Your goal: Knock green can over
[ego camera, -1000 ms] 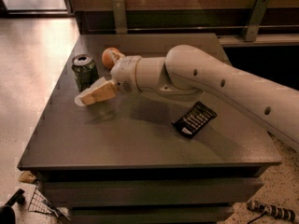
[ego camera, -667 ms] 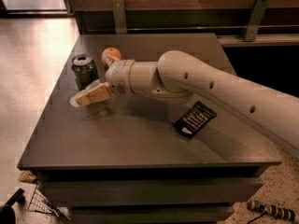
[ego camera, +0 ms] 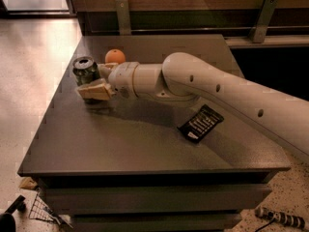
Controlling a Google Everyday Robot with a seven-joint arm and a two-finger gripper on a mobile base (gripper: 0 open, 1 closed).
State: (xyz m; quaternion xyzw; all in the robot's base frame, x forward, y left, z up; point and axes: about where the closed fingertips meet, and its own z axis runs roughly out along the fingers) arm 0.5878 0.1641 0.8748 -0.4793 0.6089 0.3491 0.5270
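The green can (ego camera: 85,70) stands upright near the far left corner of the dark table (ego camera: 125,144), its silver top showing. An orange fruit (ego camera: 115,56) sits just behind and to the right of it. My gripper (ego camera: 92,91), on the end of the white arm that reaches in from the right, is at the can's right side, its fingers closing around it, very close to or touching it.
A black packet with white print (ego camera: 201,123) lies on the table to the right, under my forearm. The table's left edge is close to the can. A wall rail with brackets (ego camera: 123,16) runs behind the table. Small items lie on the floor at the lower left and right.
My gripper has moved left and slightly toward the can, closing the gap to it. The can still stands upright in the same place.
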